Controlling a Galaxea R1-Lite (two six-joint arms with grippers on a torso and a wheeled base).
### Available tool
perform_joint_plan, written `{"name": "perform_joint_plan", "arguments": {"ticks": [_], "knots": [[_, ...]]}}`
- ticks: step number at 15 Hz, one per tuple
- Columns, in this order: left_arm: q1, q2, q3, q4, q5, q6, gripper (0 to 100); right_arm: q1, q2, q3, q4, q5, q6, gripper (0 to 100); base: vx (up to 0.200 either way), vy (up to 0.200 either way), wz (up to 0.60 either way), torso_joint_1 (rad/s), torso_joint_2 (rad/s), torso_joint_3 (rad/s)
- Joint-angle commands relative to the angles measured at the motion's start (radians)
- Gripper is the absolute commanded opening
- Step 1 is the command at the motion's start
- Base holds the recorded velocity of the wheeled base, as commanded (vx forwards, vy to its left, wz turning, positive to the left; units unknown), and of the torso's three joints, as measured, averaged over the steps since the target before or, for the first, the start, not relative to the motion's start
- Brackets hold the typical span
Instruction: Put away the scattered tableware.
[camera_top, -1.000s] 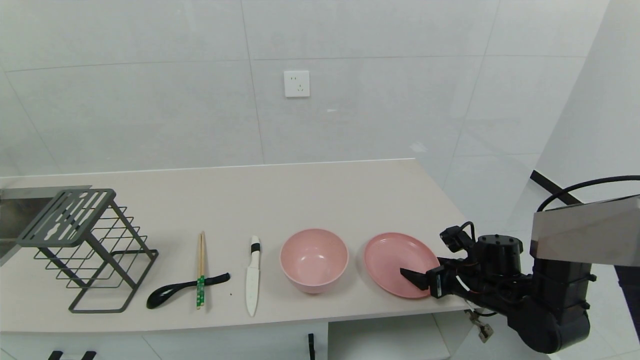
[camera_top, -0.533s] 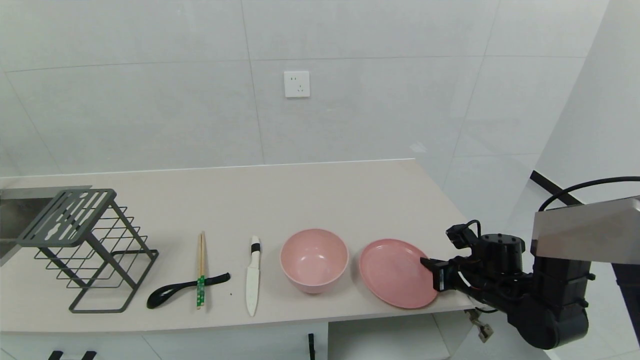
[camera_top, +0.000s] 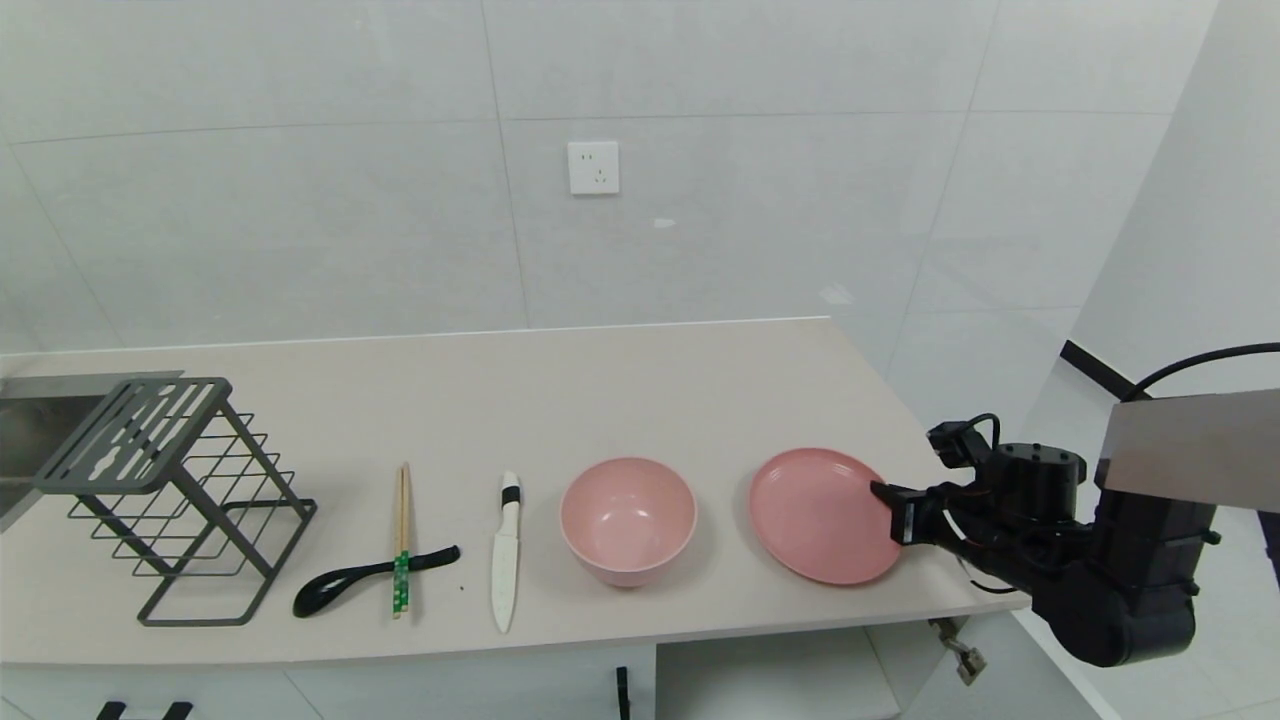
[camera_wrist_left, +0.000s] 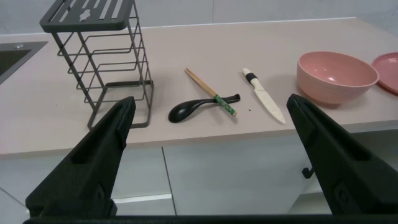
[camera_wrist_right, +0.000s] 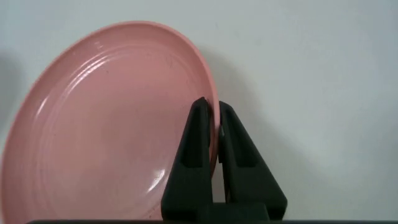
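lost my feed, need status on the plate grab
Right tool shut on pink plate rim. Left tool open, holding nothing. Bowl beside plate, apart, not in the way.

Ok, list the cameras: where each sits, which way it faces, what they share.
Head: on the head, facing forward and down at the counter, rack to plate; right arm at right.
Left wrist: on that wrist, low before the counter, facing rack, knife, bowl; open left fingers frame it.
Right wrist: on that wrist, looking along right fingers shut on the plate's rim.
Shared: the plate, in all three.
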Motion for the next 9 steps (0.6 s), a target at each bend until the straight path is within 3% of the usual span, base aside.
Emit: {"name": "perform_joint_plan", "arguments": {"ticks": [1,5,9], "knots": [[0.001,0.001,0.0,0.0,0.0,0.0,100,-0.006,-0.019,-0.003,-0.02,0.005,0.007,0,0.0,0.0,0.0,0.0,0.0,0.0],[0.001,0.001,0.0,0.0,0.0,0.0,100,0.012,-0.038,0.017,-0.159,0.006,0.144,0,0.0,0.0,0.0,0.0,0.0,0.0],[-0.001,0.001,0.0,0.001,0.0,0.0,100,0.043,-0.079,0.057,-0.161,0.003,0.19,0,0.0,0.0,0.0,0.0,0.0,0.0]]}}
